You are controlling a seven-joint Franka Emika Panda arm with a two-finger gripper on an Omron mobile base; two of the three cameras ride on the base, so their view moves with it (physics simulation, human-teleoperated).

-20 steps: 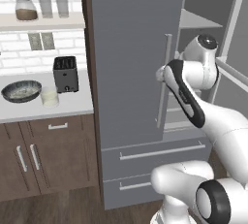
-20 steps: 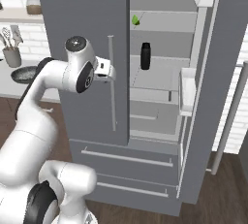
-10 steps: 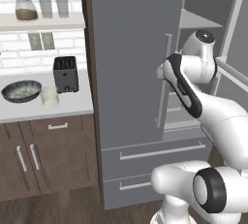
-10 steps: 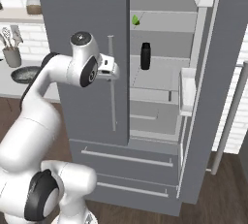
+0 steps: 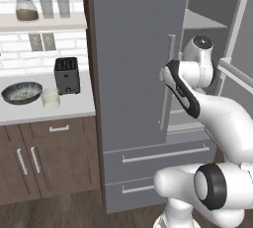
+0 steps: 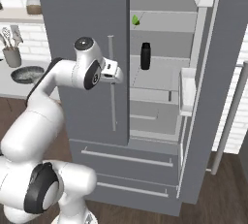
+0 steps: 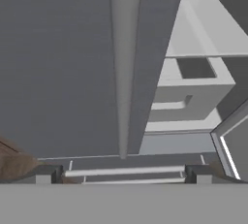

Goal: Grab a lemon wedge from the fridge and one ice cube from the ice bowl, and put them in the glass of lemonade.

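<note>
Simulated kitchen: white brick wall, dark brown cabinets, a pale surface [image 5: 29,116] left of the tall grey fridge [image 5: 133,64].

Gripper [image 7: 123,172] — jaws spread wide and holding nothing; the two dark tips stand well apart in the hand view. In that view the closed left door's vertical silver handle [image 7: 125,68] runs straight up between the tips, and the pale shelves of the open compartment lie off to one side. From the right base view the gripper [image 6: 117,74] sits just beside that handle [image 6: 112,82], at the edge of the open half.

Fridge state: right door swung open, left door shut. The lemon wedge [image 6: 136,20] rests on an upper shelf inside, above and well apart from the gripper. A dark bottle [image 6: 145,56] stands on the shelf below it.

On the surface: ice bowl [image 5: 21,93] at the left, glass of lemonade [image 5: 50,98] just beside it, black toaster [image 5: 66,75] behind the glass. Whether ice sits in the bowl is too small to tell.

Progress, as judged:
- fridge opened — done
- wedge grasped — not yet
- wedge into glass — not yet
- ice cube picked and dropped in — not yet

Early stage. The reach for the left door's handle looks like the step in hand; both deliveries remain.
</note>
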